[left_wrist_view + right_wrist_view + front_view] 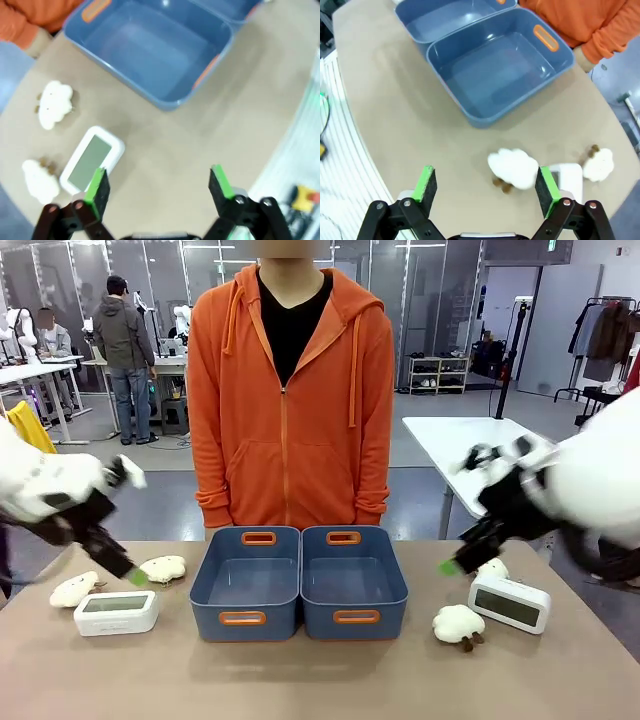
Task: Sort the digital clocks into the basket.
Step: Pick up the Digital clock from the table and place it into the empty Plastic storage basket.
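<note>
Two white digital clocks lie on the tan table: one clock (116, 612) at the left, also in the left wrist view (91, 159), and one clock (510, 603) at the right, partly hidden behind a fingertip in the right wrist view (569, 178). Two blue baskets stand side by side in the middle, the left basket (245, 617) and the right basket (355, 615), both with nothing inside. My left gripper (128, 575) hovers open above and beside the left clock. My right gripper (452, 565) hangs open just left of the right clock.
Cream plush toys lie near each clock: two plush toys at the left (163, 568) (74, 589) and two at the right (459, 624) (492, 568). A person in an orange hoodie (290, 400) stands at the far edge behind the baskets.
</note>
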Robot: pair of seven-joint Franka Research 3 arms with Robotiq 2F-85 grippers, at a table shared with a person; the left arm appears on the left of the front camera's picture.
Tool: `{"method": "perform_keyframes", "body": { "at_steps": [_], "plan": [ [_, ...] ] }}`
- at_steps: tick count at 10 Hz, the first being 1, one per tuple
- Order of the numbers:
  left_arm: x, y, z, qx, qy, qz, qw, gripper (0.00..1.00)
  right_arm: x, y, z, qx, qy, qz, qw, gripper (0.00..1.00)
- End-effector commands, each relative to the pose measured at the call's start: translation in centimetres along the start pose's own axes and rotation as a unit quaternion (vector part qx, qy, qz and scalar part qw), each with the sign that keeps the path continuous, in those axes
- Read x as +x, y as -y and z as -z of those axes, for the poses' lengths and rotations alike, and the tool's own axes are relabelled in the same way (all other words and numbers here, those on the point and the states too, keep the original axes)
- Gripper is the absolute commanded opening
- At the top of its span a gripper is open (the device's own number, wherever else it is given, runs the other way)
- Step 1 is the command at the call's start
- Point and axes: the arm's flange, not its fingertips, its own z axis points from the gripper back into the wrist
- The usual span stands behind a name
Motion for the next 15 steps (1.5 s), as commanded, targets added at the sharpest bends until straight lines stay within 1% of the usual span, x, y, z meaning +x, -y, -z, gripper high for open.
{"method": "perform_keyframes", "body": {
  "at_steps": [1, 2, 3, 4, 5, 6, 7, 9, 10, 11, 15],
  "plan": [
    [-2.7, -1.9, -6.0, -0.017, 0.017, 0.031, 0.999, 1.00, -2.8, 2.4, -5.9, -0.010, 0.020, -0.006, 1.000, 1.00],
    [-4.4, -2.4, -7.5, -0.006, 0.042, 0.019, 0.999, 1.00, -4.5, 3.4, -7.9, -0.026, 0.039, 0.017, 0.999, 1.00],
    [-6.3, -3.0, -8.8, 0.004, 0.064, -0.008, 0.998, 1.00, -6.1, 3.8, -9.2, -0.035, 0.053, 0.041, 0.997, 1.00],
    [-7.9, -3.6, -9.4, -0.009, 0.101, -0.014, 0.995, 1.00, -7.2, 4.2, -10.0, -0.042, 0.064, 0.049, 0.996, 1.00],
    [-9.4, -4.0, -9.4, -0.007, 0.132, -0.017, 0.991, 1.00, -8.1, 4.5, -10.5, -0.045, 0.072, 0.058, 0.995, 1.00],
    [-10.5, -4.4, -9.5, -0.012, 0.157, -0.033, 0.987, 1.00, -8.8, 4.5, -10.9, -0.046, 0.078, 0.063, 0.994, 1.00],
    [-11.5, -4.4, -9.7, 0.002, 0.157, -0.056, 0.986, 1.00, -9.2, 4.4, -11.2, -0.047, 0.079, 0.075, 0.993, 1.00],
    [-11.3, -4.2, -9.5, 0.017, 0.168, -0.070, 0.983, 1.00, -9.3, 4.7, -10.9, -0.050, 0.088, 0.084, 0.991, 1.00],
    [-10.9, -4.6, -9.2, 0.030, 0.194, -0.106, 0.975, 1.00, -9.3, 5.2, -9.9, -0.052, 0.094, 0.119, 0.987, 1.00],
    [-10.9, -6.1, -11.6, -0.002, 0.156, -0.071, 0.985, 1.00, -8.4, 5.5, -12.1, -0.052, 0.076, 0.089, 0.992, 1.00],
    [-10.9, -6.1, -11.6, -0.002, 0.156, -0.071, 0.985, 1.00, -8.4, 5.5, -12.1, -0.052, 0.076, 0.089, 0.992, 1.00]
  ]
}}
